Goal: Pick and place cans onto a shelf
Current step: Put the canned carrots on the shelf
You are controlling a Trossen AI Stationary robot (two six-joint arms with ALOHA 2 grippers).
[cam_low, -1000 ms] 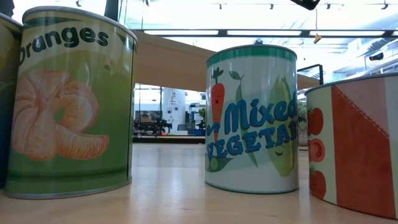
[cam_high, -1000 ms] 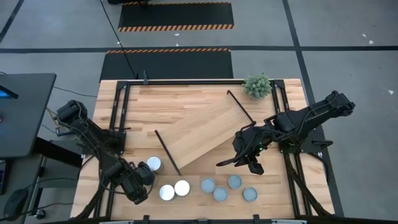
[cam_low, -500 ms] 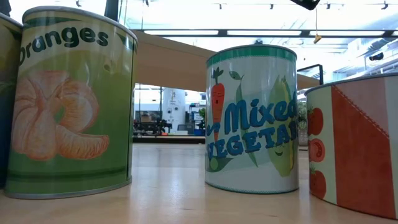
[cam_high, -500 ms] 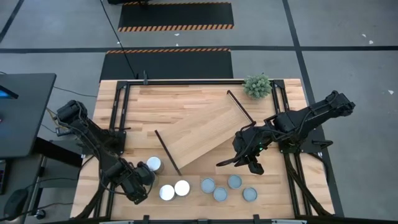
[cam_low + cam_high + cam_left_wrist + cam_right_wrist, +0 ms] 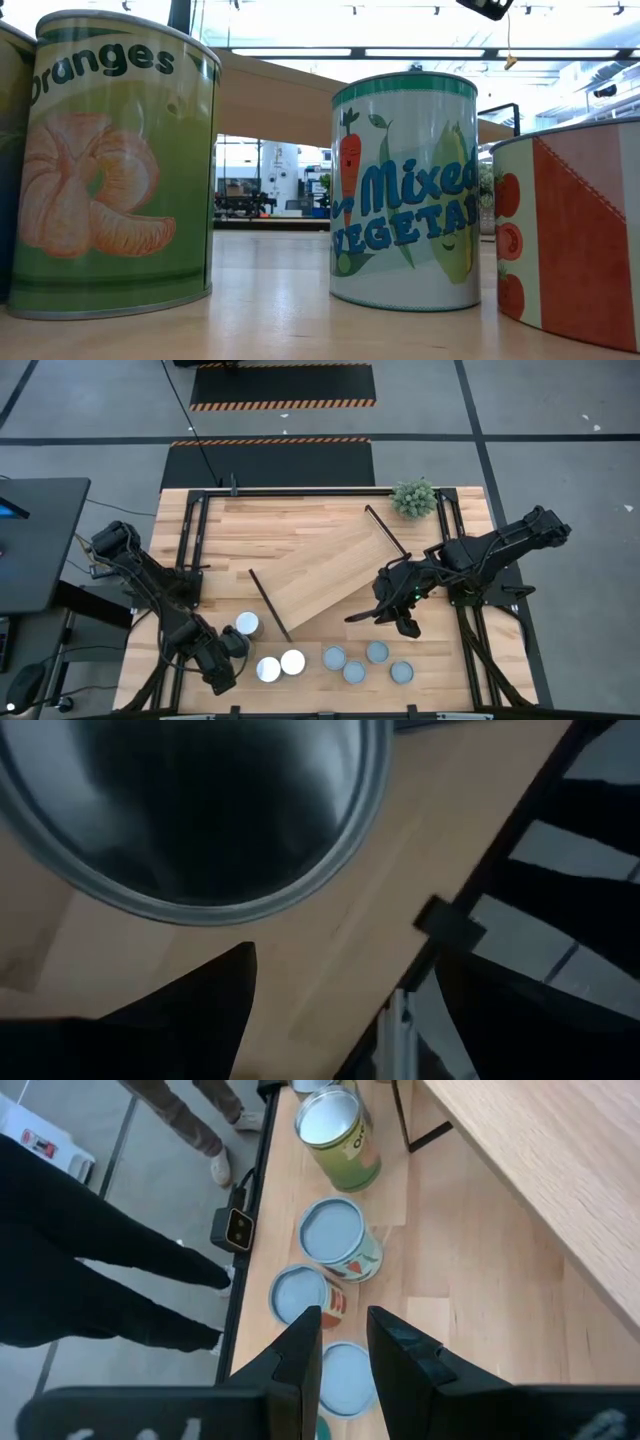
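oranges can (image 5: 110, 165): "Oranges" read at 9 o'clock
vegetable can (image 5: 405, 190): "Mixed Vegeta…" read
left gripper (image 5: 222, 655): spread wide, nothing held
right gripper (image 5: 342, 1345): narrowed, nothing held

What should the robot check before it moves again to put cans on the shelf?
1. Left tool open: ok.
2. Silvery round can between the left tool's fingers: not ok, it lies just ahead.
3. Right tool empty, above the table: ok.
4. Long light-wood shelf with black end bars has room: ok.
5. Person's dark-trousered legs away from the table: not ok, close beside it.
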